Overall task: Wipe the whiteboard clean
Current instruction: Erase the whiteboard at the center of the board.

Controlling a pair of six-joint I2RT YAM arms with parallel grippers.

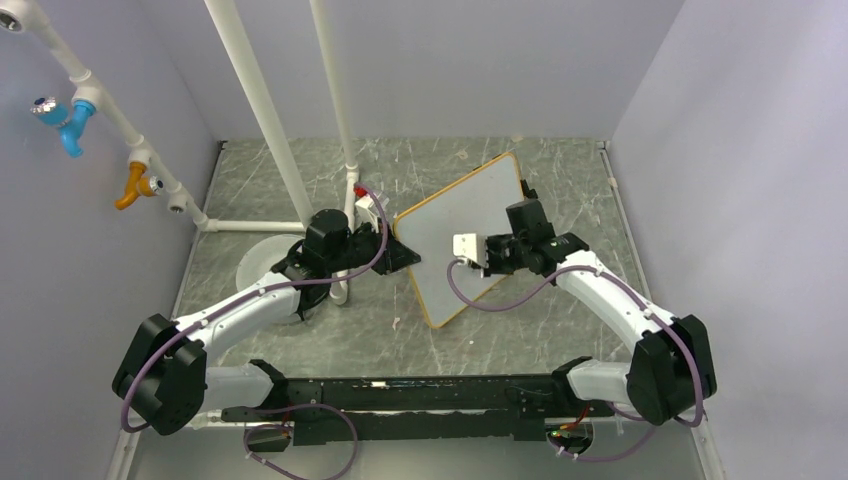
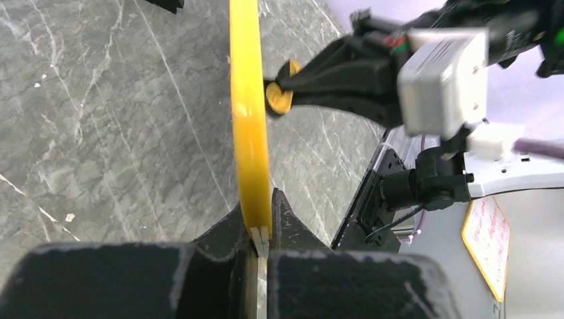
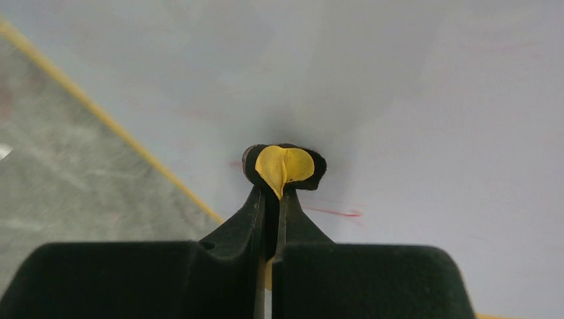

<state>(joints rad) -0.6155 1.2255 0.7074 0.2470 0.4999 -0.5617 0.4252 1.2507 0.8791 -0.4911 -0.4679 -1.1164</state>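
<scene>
Left gripper [image 2: 260, 219]: we see it pinching the whiteboard [image 1: 465, 225] by its edge.
Right gripper [image 3: 271, 194]: it squeezes a small yellow pad [image 3: 286, 164] against the whiteboard.

We see our left gripper [image 2: 260, 216] clamped on the whiteboard [image 2: 249, 119], which is edge-on; to its right, the right gripper [image 2: 287, 90] presses a yellow pad [image 2: 279, 98] against it.
</scene>
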